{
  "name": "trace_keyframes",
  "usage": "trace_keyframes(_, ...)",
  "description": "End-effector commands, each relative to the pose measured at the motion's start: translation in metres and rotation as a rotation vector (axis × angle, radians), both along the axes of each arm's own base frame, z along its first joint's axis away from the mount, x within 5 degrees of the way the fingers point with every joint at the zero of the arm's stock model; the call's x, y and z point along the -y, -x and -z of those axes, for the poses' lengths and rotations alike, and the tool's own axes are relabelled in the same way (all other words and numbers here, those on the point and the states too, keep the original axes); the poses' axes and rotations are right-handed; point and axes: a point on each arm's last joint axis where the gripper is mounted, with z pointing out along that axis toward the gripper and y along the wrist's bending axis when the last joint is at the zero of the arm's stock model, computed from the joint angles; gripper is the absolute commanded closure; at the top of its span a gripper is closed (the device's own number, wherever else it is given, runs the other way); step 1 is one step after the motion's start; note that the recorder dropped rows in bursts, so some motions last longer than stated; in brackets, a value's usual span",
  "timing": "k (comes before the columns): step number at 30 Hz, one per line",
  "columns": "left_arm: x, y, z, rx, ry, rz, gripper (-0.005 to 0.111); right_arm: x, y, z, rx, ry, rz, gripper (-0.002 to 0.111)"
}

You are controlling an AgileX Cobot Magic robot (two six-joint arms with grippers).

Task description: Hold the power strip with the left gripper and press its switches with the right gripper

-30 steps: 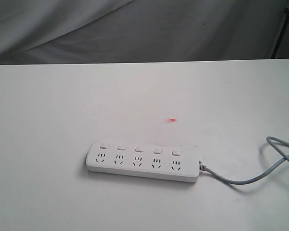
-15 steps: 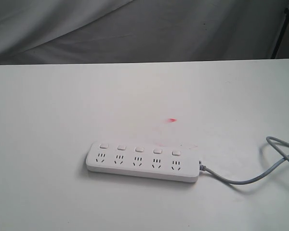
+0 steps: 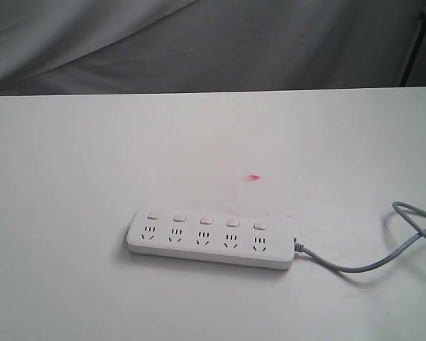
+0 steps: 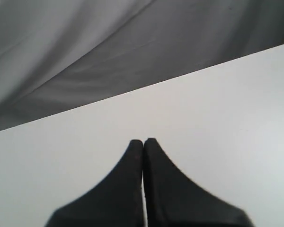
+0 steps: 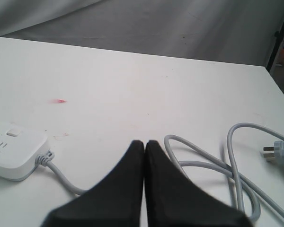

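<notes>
The white power strip (image 3: 209, 239) lies flat on the white table (image 3: 92, 156), with a row of five square switches (image 3: 205, 220) along its far side and a grey cable (image 3: 355, 267) leaving its right end. No arm shows in the exterior view. The left wrist view has my left gripper (image 4: 143, 140) shut and empty over bare table, the strip out of sight. My right gripper (image 5: 145, 141) is shut and empty too; the strip's cable end (image 5: 14, 151) with one switch (image 5: 12, 133) lies off to one side of it, apart.
The grey cable coils in loops (image 5: 236, 165) beside my right gripper and ends in a plug (image 5: 278, 152) near the table's right edge. A small red mark (image 3: 253, 177) is on the table behind the strip. Grey cloth (image 3: 199, 42) hangs behind the table.
</notes>
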Motion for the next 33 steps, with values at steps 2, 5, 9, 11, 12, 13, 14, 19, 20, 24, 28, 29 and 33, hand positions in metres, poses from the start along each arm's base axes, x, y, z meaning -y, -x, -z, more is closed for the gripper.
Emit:
trace_keyframes(2, 0.006, -0.003, 0.024, -0.079, 0.025, 0.177, 0.106, 0.000, 0.000, 0.001, 0.003, 0.005, -0.006, 0.108)
trace_keyframes(5, 0.010, 0.000, 0.034, -0.138, 0.005, 0.276, 0.106, 0.000, 0.000, 0.001, 0.003, 0.005, -0.006, 0.108)
trace_keyframes(9, 0.012, 0.003, 0.039, -0.170, -0.015, 0.327, 0.106, 0.000, 0.000, 0.001, 0.003, 0.005, -0.006, 0.108)
trace_keyframes(11, 0.012, 0.003, 0.039, -0.173, -0.019, 0.330, 0.106, 0.000, 0.000, 0.001, 0.003, 0.005, -0.006, 0.108)
trace_keyframes(12, 0.012, 0.003, 0.039, -0.173, -0.017, 0.331, 0.106, 0.000, 0.000, 0.001, 0.003, 0.005, -0.006, 0.108)
trace_keyframes(13, 0.013, 0.004, 0.039, -0.170, -0.012, 0.340, 0.106, 0.000, 0.000, 0.001, 0.003, 0.005, -0.006, 0.108)
trace_keyframes(14, 0.014, 0.004, 0.038, -0.167, -0.004, 0.352, 0.106, 0.000, 0.000, 0.001, 0.003, 0.005, -0.006, 0.108)
trace_keyframes(19, 0.014, 0.003, 0.036, -0.148, 0.019, 0.341, 0.106, 0.000, 0.000, 0.001, 0.003, 0.005, -0.006, 0.108)
trace_keyframes(20, 0.014, 0.003, 0.035, -0.145, 0.023, 0.340, 0.106, 0.000, 0.000, 0.001, 0.003, 0.005, -0.006, 0.108)
trace_keyframes(24, 0.015, 0.002, 0.035, -0.149, 0.011, 0.349, 0.106, 0.000, 0.000, 0.001, 0.003, 0.005, -0.006, 0.108)
trace_keyframes(28, 0.023, -0.001, 0.031, -0.184, -0.108, 0.463, 0.106, 0.000, 0.000, 0.001, 0.003, 0.005, -0.006, 0.108)
trace_keyframes(29, 0.026, -0.003, 0.030, -0.190, -0.143, 0.498, 0.106, 0.000, 0.000, 0.001, 0.003, 0.005, -0.006, 0.108)
trace_keyframes(33, 0.041, -0.010, 0.024, -0.203, -0.265, 0.617, 0.099, 0.000, 0.000, 0.001, 0.003, 0.005, -0.006, 0.108)
